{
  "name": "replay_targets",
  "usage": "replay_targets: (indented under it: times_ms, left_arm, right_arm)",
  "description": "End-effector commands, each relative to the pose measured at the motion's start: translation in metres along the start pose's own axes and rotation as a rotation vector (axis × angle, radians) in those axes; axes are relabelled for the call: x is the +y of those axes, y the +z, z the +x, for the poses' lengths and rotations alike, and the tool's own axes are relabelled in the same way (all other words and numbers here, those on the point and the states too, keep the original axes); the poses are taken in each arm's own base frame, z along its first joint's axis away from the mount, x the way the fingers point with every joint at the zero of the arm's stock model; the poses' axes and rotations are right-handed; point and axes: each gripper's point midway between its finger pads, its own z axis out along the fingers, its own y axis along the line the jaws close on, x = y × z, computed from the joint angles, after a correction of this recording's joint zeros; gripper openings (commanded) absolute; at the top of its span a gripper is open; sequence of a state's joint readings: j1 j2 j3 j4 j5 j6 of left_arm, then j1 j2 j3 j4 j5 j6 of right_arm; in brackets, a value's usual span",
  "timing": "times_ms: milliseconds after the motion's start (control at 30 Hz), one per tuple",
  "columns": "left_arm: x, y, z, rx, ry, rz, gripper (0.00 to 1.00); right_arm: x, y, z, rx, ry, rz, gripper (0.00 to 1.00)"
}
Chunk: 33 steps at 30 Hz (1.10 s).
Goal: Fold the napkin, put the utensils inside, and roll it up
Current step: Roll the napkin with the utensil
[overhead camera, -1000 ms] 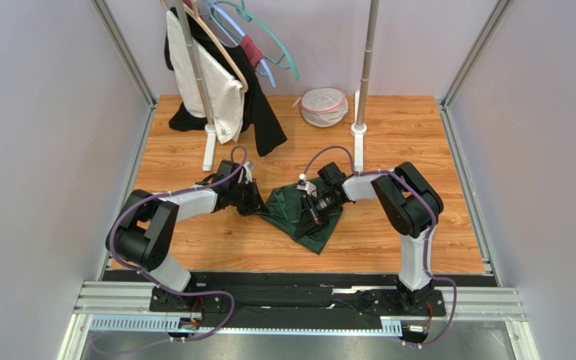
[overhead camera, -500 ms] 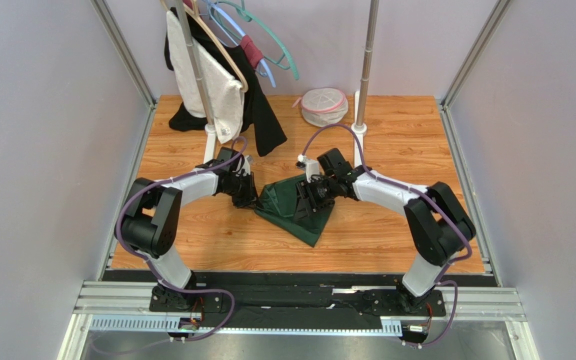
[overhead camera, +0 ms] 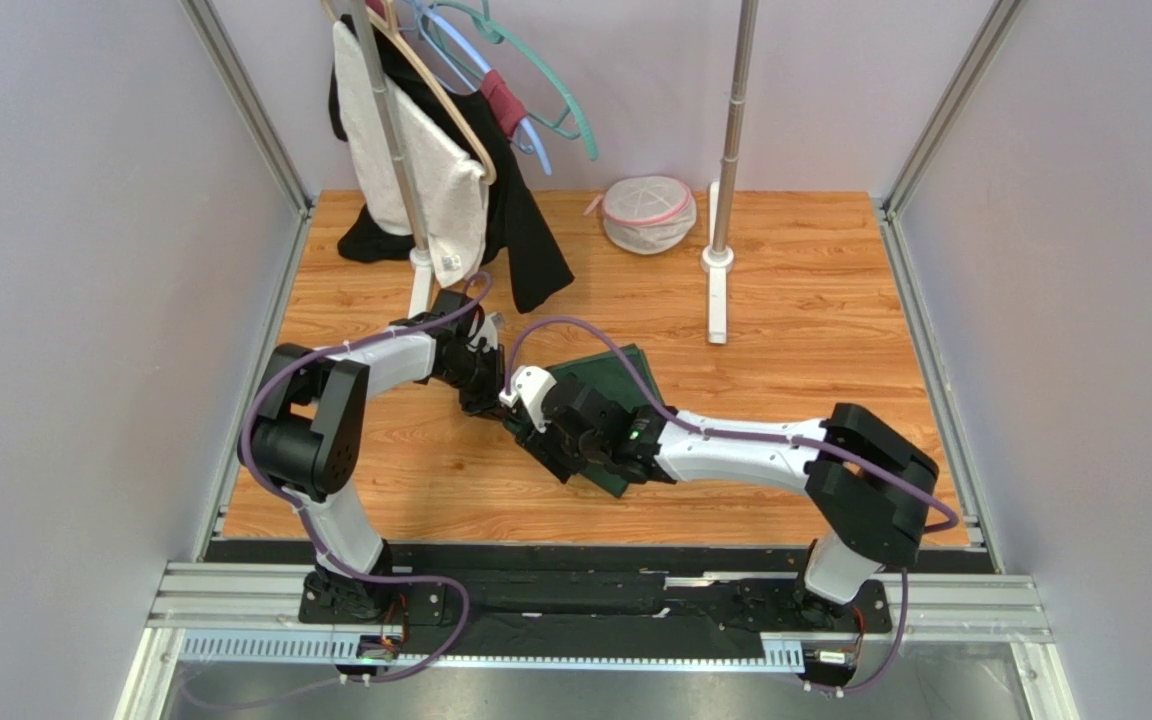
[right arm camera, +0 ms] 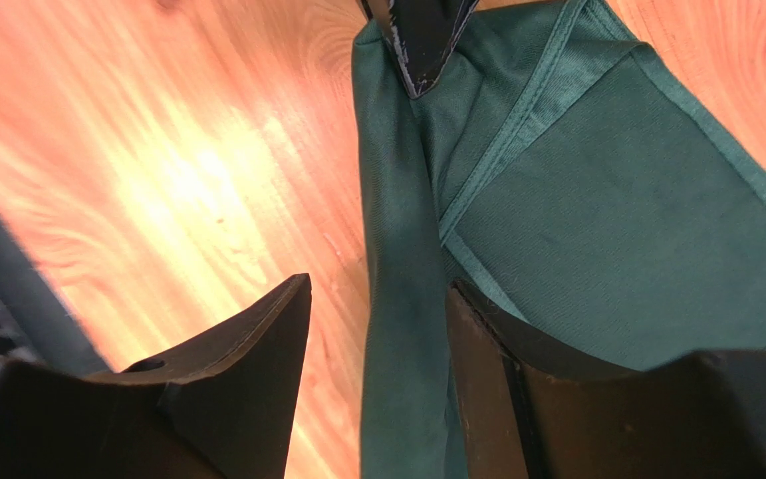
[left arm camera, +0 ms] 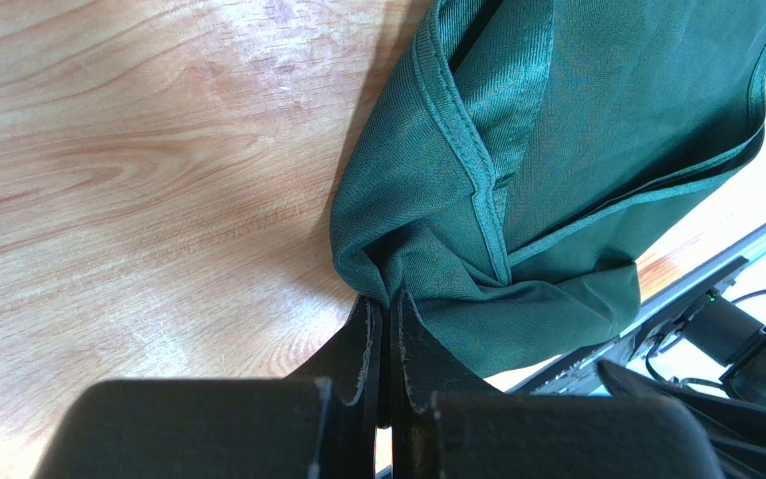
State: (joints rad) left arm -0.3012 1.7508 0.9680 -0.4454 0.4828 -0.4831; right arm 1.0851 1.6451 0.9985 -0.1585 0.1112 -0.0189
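The green napkin (overhead camera: 615,375) lies folded at mid-table (overhead camera: 823,285); the left gripper (left arm camera: 387,314) pinches its bunched corner, jaws closed tight on the cloth; the right gripper (right arm camera: 377,299) hovers low, fingers spread either side of the napkin's folded edge, holding nothing.

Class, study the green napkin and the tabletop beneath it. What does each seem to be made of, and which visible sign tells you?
The green napkin looks like woven fabric, perhaps cotton or a polyester blend: fine ribbed weave, slight sheen, stitched hem, soft folds. The tabletop is wood or wood-look laminate, hard to tell which: grain pattern, with a smooth finish that catches glare.
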Motion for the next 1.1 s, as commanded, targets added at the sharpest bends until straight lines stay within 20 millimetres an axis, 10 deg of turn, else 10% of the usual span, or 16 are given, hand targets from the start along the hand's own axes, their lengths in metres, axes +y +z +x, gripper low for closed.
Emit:
replay_targets:
  times_ms: [0, 333, 567, 800, 1067]
  left_arm:
    - [-0.001, -0.003, -0.002, 0.012, 0.018, 0.002, 0.0]
    - [-0.004, -0.005, -0.003, 0.005, 0.025, 0.016, 0.0]
    - [-0.01, -0.008, -0.005, -0.005, 0.041, 0.039, 0.0]
    - [-0.017, -0.03, -0.024, -0.153, 0.091, 0.03, 0.77]
    - [-0.025, -0.068, -0.056, -0.484, 0.15, 0.046, 0.84]
  right_arm:
    - [-0.008, 0.014, -0.002, -0.031, -0.104, 0.112, 0.55]
    - [-0.003, 0.034, 0.023, 0.051, -0.133, 0.122, 0.48]
    - [-0.004, 0.046, 0.045, 0.138, -0.025, 0.029, 0.18]
    - [0.007, 0.036, 0.049, 0.182, 0.218, -0.244, 0.03]
    - [0.009, 0.027, 0.046, 0.211, 0.444, -0.531, 0.0]
